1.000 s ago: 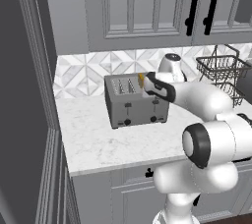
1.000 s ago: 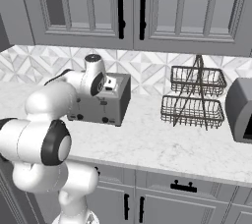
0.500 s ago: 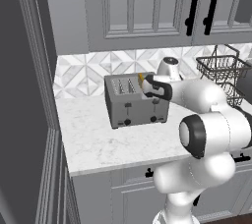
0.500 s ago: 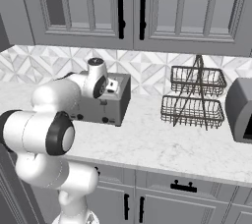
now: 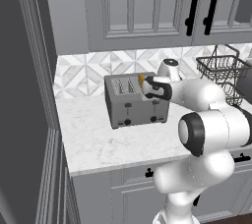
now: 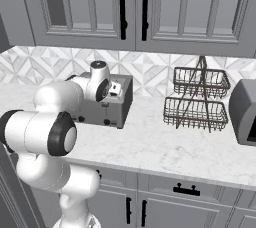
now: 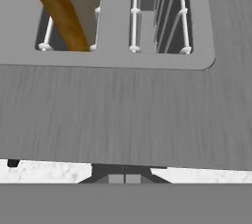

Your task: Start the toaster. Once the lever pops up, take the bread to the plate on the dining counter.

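Note:
The grey four-slot toaster (image 5: pixel 134 102) (image 6: pixel 114 103) stands on the kitchen counter against the tiled wall. The bread (image 5: pixel 141 78) (image 7: pixel 56 4) stands in a slot, its orange-brown edge poking up. My hand hovers over the toaster's right half, near its front edge. In the hand view my gripper (image 7: pixel 124 177) is shut, its tips just past the front rim of the toaster's top (image 7: pixel 123 115), with nothing held. A black lever (image 5: pixel 154 103) sits on the front below the hand. The plate and the dining counter are out of view.
A two-tier wire basket rack (image 6: pixel 197 99) (image 5: pixel 221 68) stands to the toaster's right, and a dark rounded appliance (image 6: pixel 246 112) beyond it. Wall cabinets (image 6: pixel 135 7) hang above. A tall grey panel (image 5: pixel 34 70) bounds the counter's left end.
The hand has crept slightly along the toaster's top toward its front edge. The gripper stays shut and the bread has not moved.

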Motion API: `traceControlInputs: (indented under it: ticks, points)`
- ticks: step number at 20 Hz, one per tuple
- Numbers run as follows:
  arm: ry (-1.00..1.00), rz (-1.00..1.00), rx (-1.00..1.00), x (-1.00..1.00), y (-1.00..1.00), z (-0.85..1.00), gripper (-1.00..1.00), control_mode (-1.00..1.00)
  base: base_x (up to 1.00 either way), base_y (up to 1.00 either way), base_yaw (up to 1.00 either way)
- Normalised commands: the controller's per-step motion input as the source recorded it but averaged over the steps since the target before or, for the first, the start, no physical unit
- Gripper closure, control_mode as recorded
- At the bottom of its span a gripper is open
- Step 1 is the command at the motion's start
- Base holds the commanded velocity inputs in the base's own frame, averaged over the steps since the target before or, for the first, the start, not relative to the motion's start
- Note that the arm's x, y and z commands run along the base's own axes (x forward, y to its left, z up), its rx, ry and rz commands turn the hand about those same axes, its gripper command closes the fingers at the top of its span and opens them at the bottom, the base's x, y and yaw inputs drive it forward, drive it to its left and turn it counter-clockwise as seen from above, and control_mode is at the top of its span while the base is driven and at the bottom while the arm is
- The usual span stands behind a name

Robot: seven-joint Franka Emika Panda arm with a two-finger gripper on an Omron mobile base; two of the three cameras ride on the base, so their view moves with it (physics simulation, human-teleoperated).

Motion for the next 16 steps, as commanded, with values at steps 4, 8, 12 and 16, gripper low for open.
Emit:
traceControlInputs:
  ticks: [4,8,12,16]
  points:
    - [0.0,0.0,0.0,0.0,-0.01,-0.35,1.0,-1.0,0.0,0.0,0.0]
    - [-0.01,0.0,0.0,0.01,0.0,-0.46,1.0,-1.0,0.0,0.0,0.0]
    - [-0.01,0.0,-0.01,0.0,0.0,-0.71,1.0,-1.0,0.0,0.0,0.0]
    - [-0.01,0.0,-0.1,0.0,0.0,-0.98,1.0,-1.0,0.0,0.0,0.0]
